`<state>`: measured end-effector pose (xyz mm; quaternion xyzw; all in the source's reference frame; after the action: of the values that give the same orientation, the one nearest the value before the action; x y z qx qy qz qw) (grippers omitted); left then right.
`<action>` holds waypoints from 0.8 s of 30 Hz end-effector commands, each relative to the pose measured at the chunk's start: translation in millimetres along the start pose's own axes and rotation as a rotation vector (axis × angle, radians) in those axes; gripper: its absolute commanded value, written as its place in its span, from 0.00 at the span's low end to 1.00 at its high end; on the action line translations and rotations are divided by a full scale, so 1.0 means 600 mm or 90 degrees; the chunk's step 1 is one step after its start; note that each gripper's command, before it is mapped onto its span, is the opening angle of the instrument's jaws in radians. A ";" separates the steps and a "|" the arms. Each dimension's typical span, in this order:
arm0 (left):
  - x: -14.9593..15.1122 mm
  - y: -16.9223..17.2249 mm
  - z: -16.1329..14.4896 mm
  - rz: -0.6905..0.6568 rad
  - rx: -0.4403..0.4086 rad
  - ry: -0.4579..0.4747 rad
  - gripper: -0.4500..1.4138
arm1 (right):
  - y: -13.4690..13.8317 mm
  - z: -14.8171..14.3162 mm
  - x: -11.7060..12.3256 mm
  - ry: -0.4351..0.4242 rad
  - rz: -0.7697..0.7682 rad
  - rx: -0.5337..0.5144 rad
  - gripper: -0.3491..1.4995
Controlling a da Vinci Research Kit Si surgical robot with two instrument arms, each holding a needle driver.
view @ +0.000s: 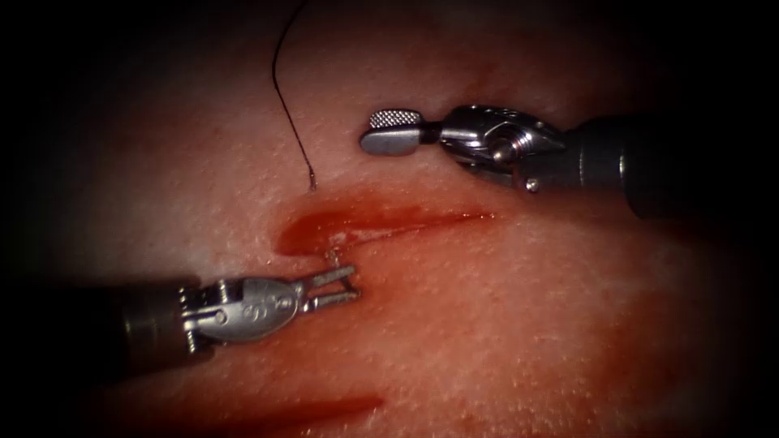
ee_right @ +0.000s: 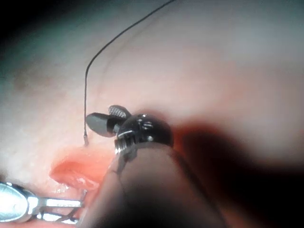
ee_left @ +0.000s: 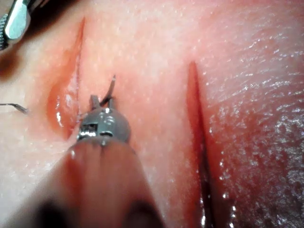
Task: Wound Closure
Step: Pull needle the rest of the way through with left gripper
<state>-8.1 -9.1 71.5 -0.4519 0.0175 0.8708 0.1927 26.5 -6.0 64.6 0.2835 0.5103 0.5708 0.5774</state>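
below the cut (view: pixel 381 223), the left tool (view: pixel 345 288) is sitting with its fingers parted around the needle's tip (view: pixel 333 255) poking from the tissue (view: pixel 527 324); gripping behind the point seems wisest. above, the right tool (view: pixel 393 130) is hovering open, holding nothing. thread (view: pixel 288 105) is entering the tissue above the cut, with red fluid (view: pixel 324 227) pooling there.

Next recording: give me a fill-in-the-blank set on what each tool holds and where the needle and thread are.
1. The right tool has its jaws ___ and holds nothing.
2. The left tool, jaws open by the cut, holds ___.
3. What looks like the needle tip pokes out of the ___ just beside the left tool's jaws.
4. The thread enters the tissue near the cut's ___ end, held by neither tool.

Missing words: open; nothing; tissue; left
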 end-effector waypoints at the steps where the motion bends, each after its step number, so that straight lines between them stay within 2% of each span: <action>1: 0.0000 0.0003 0.0008 -0.011 0.003 0.003 0.00 | 0.0004 0.0009 0.0002 0.003 0.000 -0.006 0.15; 3: 0.0004 0.0004 0.0002 -0.034 -0.002 0.018 0.00 | 0.0005 0.0006 0.0002 0.005 0.000 -0.012 0.15; 4: 0.0015 0.0005 -0.0007 -0.078 -0.017 0.051 0.00 | 0.0005 0.0002 0.0001 0.005 0.000 -0.012 0.15; 6: 0.0024 0.0005 -0.0012 -0.120 -0.043 0.075 0.00 | 0.0005 0.0000 -0.0002 0.005 -0.001 -0.011 0.15; 9: 0.0043 0.0003 -0.0023 -0.193 -0.096 0.123 0.00 | 0.0002 0.0000 -0.0008 0.005 -0.003 -0.011 0.15; 10: 0.0059 0.0000 -0.0032 -0.228 -0.131 0.143 0.00 | 0.0001 0.0000 -0.0012 0.007 -0.004 -0.011 0.14; 17: 0.0134 -0.0020 -0.0073 -0.337 -0.246 0.197 0.00 | 0.0005 0.0001 -0.0024 0.000 -0.011 -0.014 0.12; 21: 0.0158 -0.0029 -0.0088 -0.390 -0.276 0.222 0.00 | 0.0010 0.0002 -0.0033 -0.004 0.000 -0.016 0.10; 24: 0.0175 -0.0034 -0.0100 -0.440 -0.321 0.260 0.00 | 0.0013 0.0003 -0.0037 -0.005 0.001 -0.017 0.08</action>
<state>-7.6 -5.0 58.9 -0.6343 -0.3199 0.6111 0.3491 26.1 -8.2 65.6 0.2776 0.4996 0.5770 0.5835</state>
